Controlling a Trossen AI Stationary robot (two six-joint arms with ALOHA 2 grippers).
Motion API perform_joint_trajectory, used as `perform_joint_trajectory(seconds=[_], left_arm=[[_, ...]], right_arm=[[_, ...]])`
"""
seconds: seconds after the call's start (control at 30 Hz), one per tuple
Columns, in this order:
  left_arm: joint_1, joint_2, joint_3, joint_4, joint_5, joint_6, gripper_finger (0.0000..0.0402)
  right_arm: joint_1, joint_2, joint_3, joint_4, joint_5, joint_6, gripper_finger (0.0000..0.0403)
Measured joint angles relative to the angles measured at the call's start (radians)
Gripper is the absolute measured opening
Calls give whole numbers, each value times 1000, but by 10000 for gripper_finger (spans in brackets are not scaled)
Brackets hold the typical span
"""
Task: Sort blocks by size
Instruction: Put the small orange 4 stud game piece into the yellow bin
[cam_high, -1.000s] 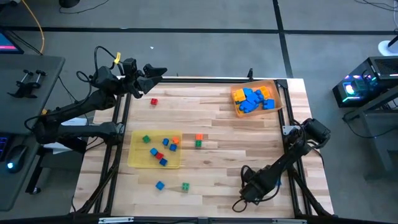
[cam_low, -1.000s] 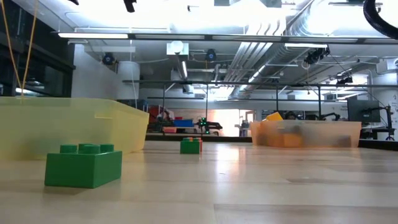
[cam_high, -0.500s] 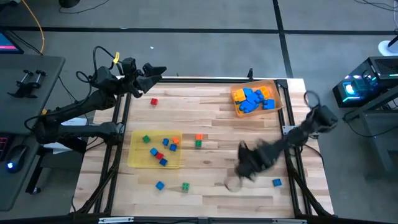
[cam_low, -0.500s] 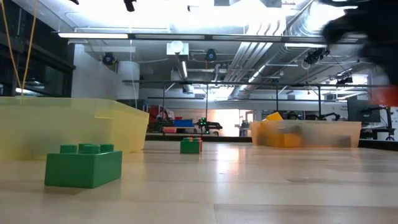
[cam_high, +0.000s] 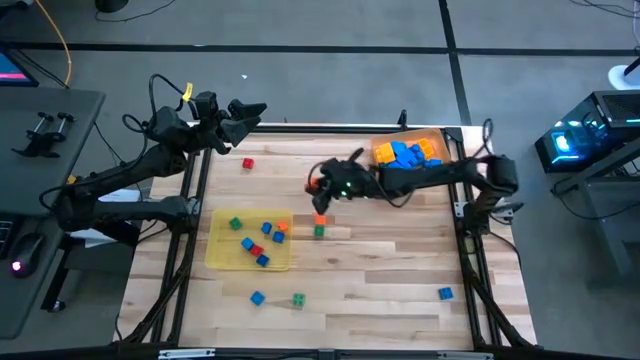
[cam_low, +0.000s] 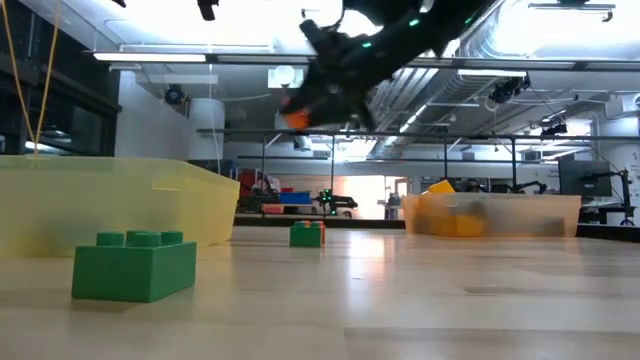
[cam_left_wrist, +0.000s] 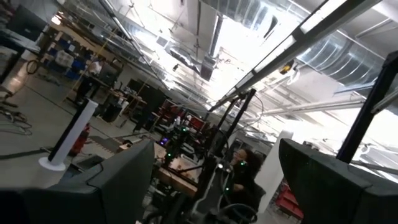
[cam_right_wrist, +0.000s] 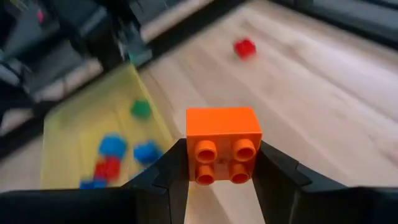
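My right gripper (cam_high: 318, 188) hangs over the middle of the table, shut on a small orange block (cam_right_wrist: 222, 146). In the low view it shows high above the tabletop (cam_low: 300, 115). Below it an orange block (cam_high: 320, 218) and a green block (cam_high: 319, 231) lie on the wood. A yellow tray (cam_high: 222, 255) holds several small blocks. An orange tray (cam_high: 440, 148) holds several larger blue and orange blocks. My left gripper (cam_high: 252, 110) waits open at the far left corner, with nothing between its fingers (cam_left_wrist: 112, 180). My right gripper pinches the orange block by two opposite sides (cam_right_wrist: 190, 155), one finger (cam_right_wrist: 168, 177) on each. The block's studded face is turned back toward the wrist. The fingers come from the table's right, slanting down. The block is lifted clear of the table.
Loose blocks lie on the wood: a red one (cam_high: 247, 163) at the far left, a blue one (cam_high: 257, 297) and a green one (cam_high: 298, 299) near the front, and a blue one (cam_high: 444, 293) at the near right. A black frame edges the table.
My right gripper has swung from the near right corner toward the table's far side and left, rising, and has turned. It now stands over the middle with the orange block. The blue block at the near right, hidden under the arm before, now shows.
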Motion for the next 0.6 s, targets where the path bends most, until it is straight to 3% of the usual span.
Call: perform_joint_trajectory(seconds=[0.17, 0.33, 0.5, 0.6], left_arm=[[-1, 0, 0, -5, -1, -21, 330], [-2, 0, 0, -6, 0, -36, 330], [-2, 0, 0, -7, 4, -29, 330], [-1, 0, 0, -7, 4, -28, 330]], right_arm=[[-20, 124, 127, 57, -32, -7, 136], [-10, 235, 255, 48, -180, -47, 139], [21, 323, 371, 33, -366, -56, 251], [38, 347, 424, -27, -388, -91, 300]])
